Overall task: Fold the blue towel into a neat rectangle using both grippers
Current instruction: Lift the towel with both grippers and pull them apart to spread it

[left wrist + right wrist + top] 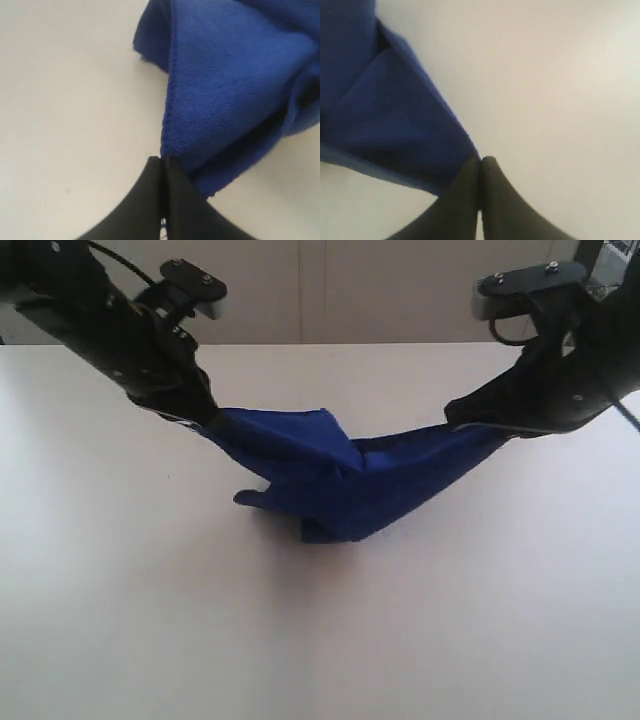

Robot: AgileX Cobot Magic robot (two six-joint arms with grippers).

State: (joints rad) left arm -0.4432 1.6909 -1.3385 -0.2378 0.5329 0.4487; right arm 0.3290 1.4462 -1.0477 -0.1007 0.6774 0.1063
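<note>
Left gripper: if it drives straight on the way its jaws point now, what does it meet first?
The blue towel. The left gripper is shut on its corner, and the bunched cloth lies directly ahead of the tips. The table likely comes only beyond that, though depth there is unclear.

Plain white matte table. The blue towel sags onto it about mid-table, clear of the far edge; only its lowest fold rests on the surface, both ends raised.
</note>
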